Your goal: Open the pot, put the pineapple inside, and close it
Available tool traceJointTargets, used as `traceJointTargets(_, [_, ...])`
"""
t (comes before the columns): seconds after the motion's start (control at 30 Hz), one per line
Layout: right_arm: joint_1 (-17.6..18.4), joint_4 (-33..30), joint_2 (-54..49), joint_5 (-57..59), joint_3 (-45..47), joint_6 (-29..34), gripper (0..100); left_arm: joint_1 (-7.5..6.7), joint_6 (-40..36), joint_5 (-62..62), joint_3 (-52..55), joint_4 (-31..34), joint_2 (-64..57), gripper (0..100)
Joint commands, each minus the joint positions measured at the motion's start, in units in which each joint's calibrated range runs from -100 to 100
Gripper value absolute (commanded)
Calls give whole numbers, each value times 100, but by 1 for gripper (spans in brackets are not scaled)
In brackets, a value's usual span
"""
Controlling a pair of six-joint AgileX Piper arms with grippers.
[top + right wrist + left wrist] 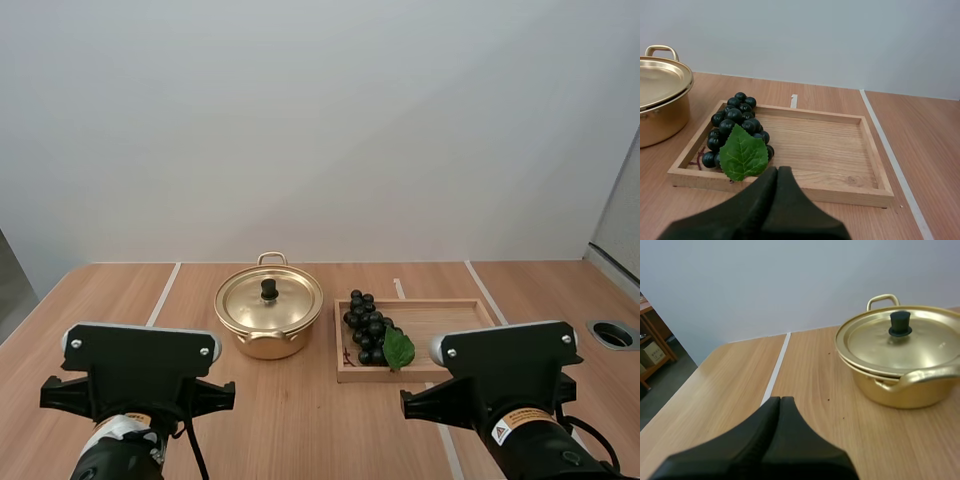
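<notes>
Table edges: the light wooden table (100,320) ends at a plain pale wall on the far side. Its left edge drops away beside the left arm (138,375). White lines (163,295) run near to far across the wood.
Open room: bare wood lies left of the round gold metal pot (268,345), between the two arms, and right of the shallow rectangular wooden tray (440,315), by the right arm (505,375).
Left gripper (780,399): the black fingers are pressed together into one wedge, clenched on nothing. It is over bare table, near and left of the pot and apart from it.
Right gripper (778,169): the black fingers are closed together and hold nothing. It is at the near side of the tray's near rim, apart from the fruit.
Pot: it stands mid-table, just left of the tray, and has loop handles. Its contents are hidden.
Lid: the gold lid (290,300) with a black knob (269,290) sits flat on the pot, closing it.
Tray: its right part is bare wood.
Fruit: a bunch of dark grapes (364,328) with a green leaf (399,349) lies in the tray's left end, the side next to the pot.
</notes>
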Motion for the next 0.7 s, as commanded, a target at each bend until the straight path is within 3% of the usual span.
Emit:
traceJointTargets(0.0, [-25, 0, -39, -157, 17, 33, 0, -20, 6, -265, 12, -584, -26, 0])
traceJointTargets(0.2, [-25, 0, -39, -157, 17, 33, 0, -20, 6, -76, 12, -948, -26, 0])
traceJointTargets(0.67, [-86, 0, -30, -261, 17, 33, 0, -32, 6, -91, 12, -969, -26, 0])
